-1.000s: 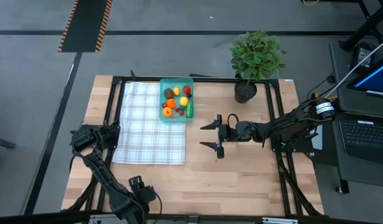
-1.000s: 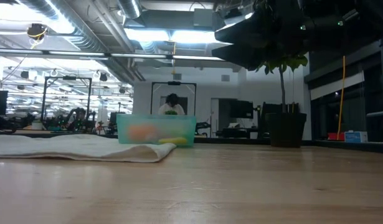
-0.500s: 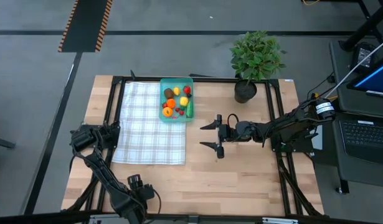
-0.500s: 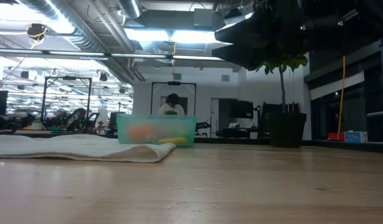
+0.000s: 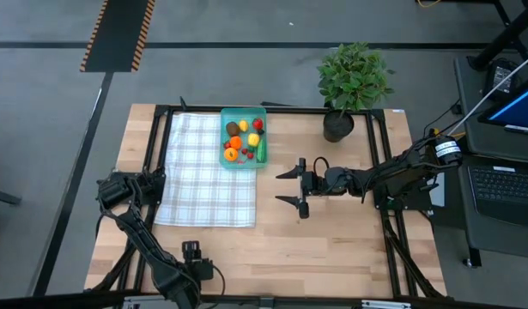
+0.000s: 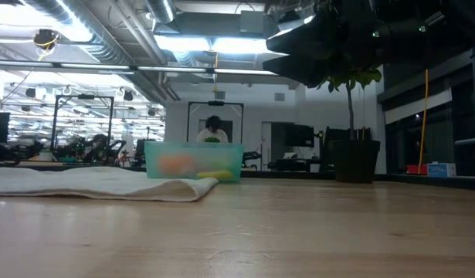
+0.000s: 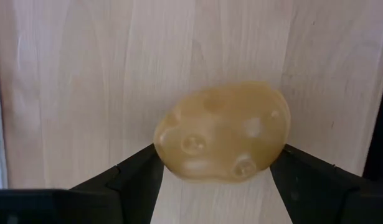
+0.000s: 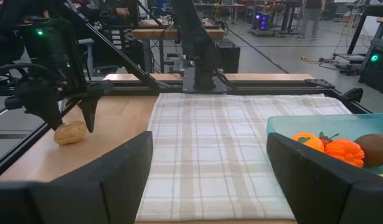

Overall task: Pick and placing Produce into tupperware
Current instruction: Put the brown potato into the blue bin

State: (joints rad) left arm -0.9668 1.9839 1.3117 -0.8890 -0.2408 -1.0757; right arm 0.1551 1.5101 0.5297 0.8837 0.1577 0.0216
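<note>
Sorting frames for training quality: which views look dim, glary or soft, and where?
Low view: bright ceiling lights glare, the tupperware looks hazy, and the dark arm overhead is a silhouette. Left wrist view: the potato between the left claw is evenly lit, slightly soft. Right wrist view: the checked cloth is clear, the background room blurrier. High view: even lighting.

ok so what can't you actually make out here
- potato: high view, hidden beneath the left gripper
- produce in the tupperware: low view, the translucent wall blurs it to colour smears
- right gripper: low view, only a dark mass cut off by the top edge
</note>
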